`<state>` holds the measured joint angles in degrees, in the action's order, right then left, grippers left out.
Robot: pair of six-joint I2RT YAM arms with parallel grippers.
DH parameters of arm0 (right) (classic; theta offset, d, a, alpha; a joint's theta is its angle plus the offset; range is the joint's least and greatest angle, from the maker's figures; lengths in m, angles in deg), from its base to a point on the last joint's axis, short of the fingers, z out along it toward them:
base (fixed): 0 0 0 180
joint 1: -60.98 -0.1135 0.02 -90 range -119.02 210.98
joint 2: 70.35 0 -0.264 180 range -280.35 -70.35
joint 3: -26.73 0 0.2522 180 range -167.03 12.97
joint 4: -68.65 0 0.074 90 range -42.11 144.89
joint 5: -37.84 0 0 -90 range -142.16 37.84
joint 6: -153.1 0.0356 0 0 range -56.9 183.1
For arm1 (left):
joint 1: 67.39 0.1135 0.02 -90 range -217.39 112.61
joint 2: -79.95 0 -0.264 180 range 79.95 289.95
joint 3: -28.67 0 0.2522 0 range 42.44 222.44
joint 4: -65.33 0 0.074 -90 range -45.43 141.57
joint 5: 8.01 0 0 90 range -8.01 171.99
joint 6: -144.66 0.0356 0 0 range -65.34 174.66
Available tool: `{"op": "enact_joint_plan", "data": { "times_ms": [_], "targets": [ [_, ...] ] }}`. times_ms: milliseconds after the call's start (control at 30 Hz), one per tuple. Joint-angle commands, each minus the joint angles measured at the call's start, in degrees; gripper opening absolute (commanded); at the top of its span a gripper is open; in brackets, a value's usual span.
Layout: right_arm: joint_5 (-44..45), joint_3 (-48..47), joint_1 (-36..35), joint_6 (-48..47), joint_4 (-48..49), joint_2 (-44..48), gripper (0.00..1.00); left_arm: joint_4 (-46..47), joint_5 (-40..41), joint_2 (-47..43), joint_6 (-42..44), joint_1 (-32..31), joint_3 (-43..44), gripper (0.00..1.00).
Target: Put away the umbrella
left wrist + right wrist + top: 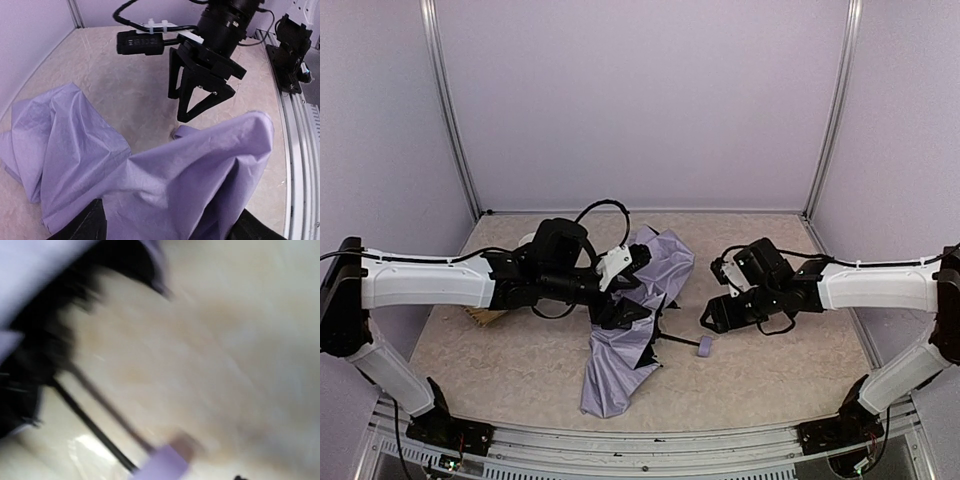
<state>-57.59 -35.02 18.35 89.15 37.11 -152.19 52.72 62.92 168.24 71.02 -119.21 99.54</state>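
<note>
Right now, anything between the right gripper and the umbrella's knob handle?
Nothing visible. The open right gripper hovers close to the small lavender knob handle of the pale lavender folding umbrella, only bare beige tabletop between them. The thin black shaft runs away leftward, off that path.

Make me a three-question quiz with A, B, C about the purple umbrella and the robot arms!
1. Where is the umbrella's knob handle? A on the table B on a shelf C on the wall
2. What colour is its outside fabric? A red B lavender C green
3. How is the right tool? A shut on fabric B shut on the knob C open, empty
Answers: A, it lies on the table beside the fabric; B, pale lavender folds; C, its fingers stand apart, nothing between.
</note>
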Motion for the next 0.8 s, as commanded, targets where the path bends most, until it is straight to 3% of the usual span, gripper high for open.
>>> {"op": "enact_joint_plan", "data": {
  "times_ms": [0, 167, 267, 400, 533, 767],
  "targets": [
    [3.06, 4.14, -1.12, 15.69, 4.25, -0.18, 0.61, -5.95, 3.67, -7.23, -5.67, 0.81, 0.63, 0.81],
    [3.74, 2.73, -3.01, 16.58, 4.35, -3.91, 0.59, -8.37, 5.47, -13.41, -17.87, 9.67, -2.54, 0.87],
    [3.39, 4.05, -3.67, 18.18, 5.95, -5.04, 0.57, -9.59, 6.64, -12.54, -24.37, 14.57, -4.94, 0.80],
    [3.95, 4.19, -4.72, 19.12, 6.33, -7.00, 0.56, -12.96, 8.76, -5.06, -25.59, 14.71, -5.68, 0.63],
    [3.14, 4.38, -5.71, 19.84, 7.58, -8.46, 0.50, -15.48, 12.10, 2.73, -25.04, 14.57, -3.25, 0.53],
    [3.30, 4.79, -6.32, 20.84, 8.77, -9.69, 0.44, -16.49, 11.74, 11.72, -24.17, 12.00, 0.54, 0.48]
  ]
}}
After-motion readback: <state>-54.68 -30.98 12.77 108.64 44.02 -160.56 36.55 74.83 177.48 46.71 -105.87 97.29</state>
